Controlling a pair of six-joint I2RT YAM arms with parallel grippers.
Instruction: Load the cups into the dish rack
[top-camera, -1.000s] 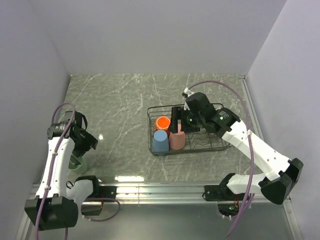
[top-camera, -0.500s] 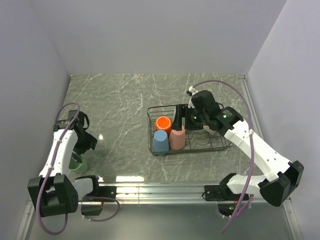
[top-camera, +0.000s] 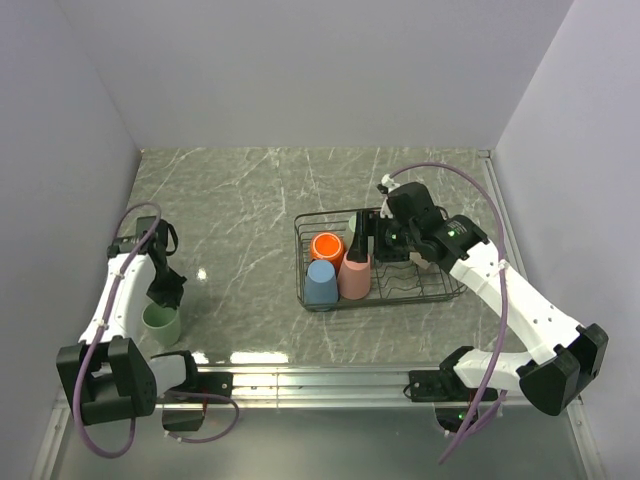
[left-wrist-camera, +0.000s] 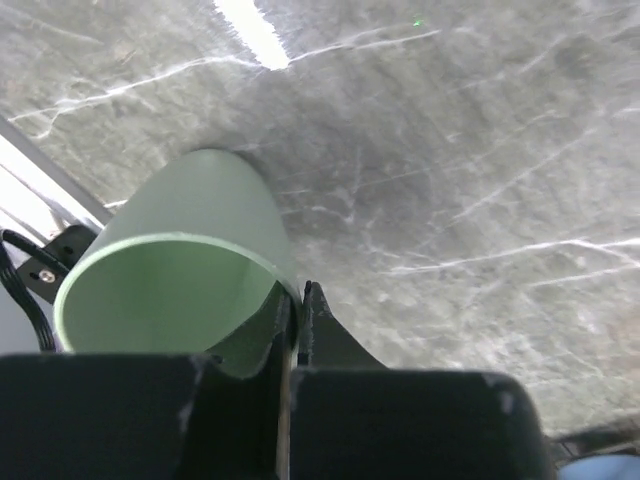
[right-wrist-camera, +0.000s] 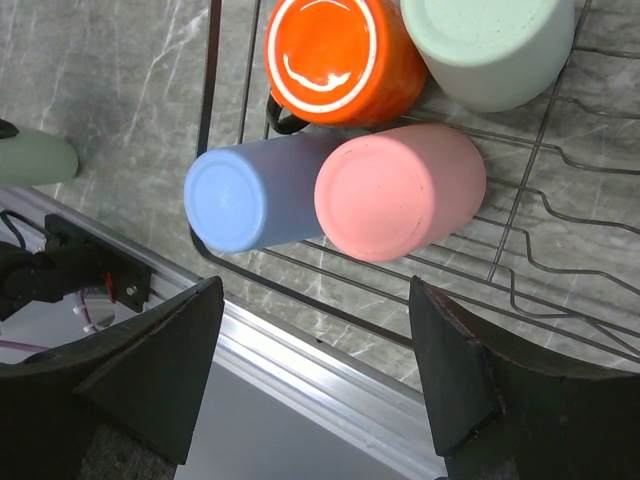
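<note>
A pale green cup (top-camera: 160, 325) stands upright near the table's front left corner. My left gripper (top-camera: 166, 297) is shut on this cup's rim (left-wrist-camera: 200, 243), one finger inside the wall and one outside. The wire dish rack (top-camera: 440, 291) sits right of centre. It holds an orange mug (top-camera: 326, 245), a blue cup (top-camera: 320, 282) and a pink cup (top-camera: 354, 278), all bottom up, and another pale green cup (right-wrist-camera: 490, 45) and a beige one. My right gripper (top-camera: 362, 246) hovers over the rack, open, with nothing between its fingers (right-wrist-camera: 150, 370).
An aluminium rail (top-camera: 320, 378) runs along the near edge of the marble table. Walls close in on the left, right and back. The rack's right half (top-camera: 410, 278) shows a beige cup and bare wire dividers.
My left gripper has dropped onto the green cup and shut on its rim. The right arm has shifted slightly to the right over the rack and stays open.
</note>
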